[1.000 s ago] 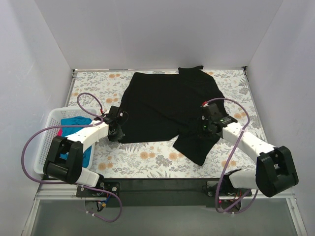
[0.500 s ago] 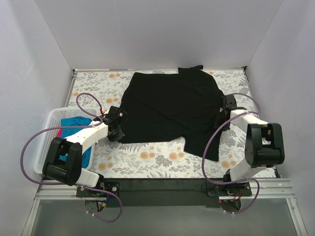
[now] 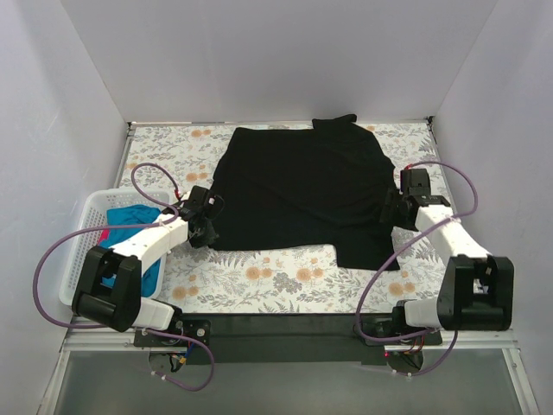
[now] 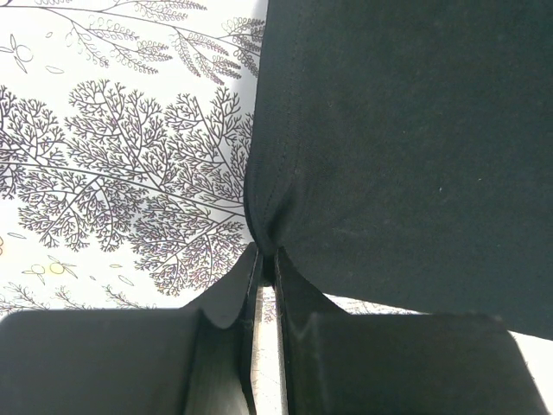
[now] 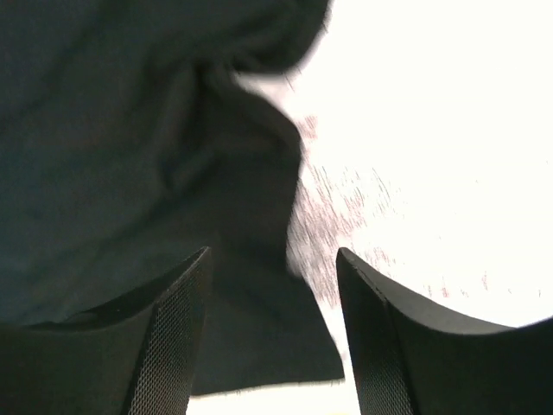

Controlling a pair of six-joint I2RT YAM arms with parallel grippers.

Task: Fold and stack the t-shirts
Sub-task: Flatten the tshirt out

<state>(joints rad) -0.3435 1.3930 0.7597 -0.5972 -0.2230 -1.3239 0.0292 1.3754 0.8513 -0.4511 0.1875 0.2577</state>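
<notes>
Nothing here can be read: no word, label, brand or number shows on the plain black cloth t-shirt [image 3: 298, 186] or the flower-printed table cover [image 3: 276, 281].

Blurred black t-shirt [image 5: 130, 130], right wrist view

- Top view is coming through bright and even for me, soft light from above bouncing off the white walls [image 3: 276, 60], shadows faint and soft-edged
- The black t-shirt [image 3: 298, 186] swallows the light up there, and I can barely read its creases
- Left wrist is sharp: fern print on the tablecloth [image 4: 112, 173] is crisp, hem stitching shows, bottom edge goes dark and soft
- Right wrist is smeared with blur, and the tablecloth on its right side is blown out to pure white, print nearly gone
</notes>
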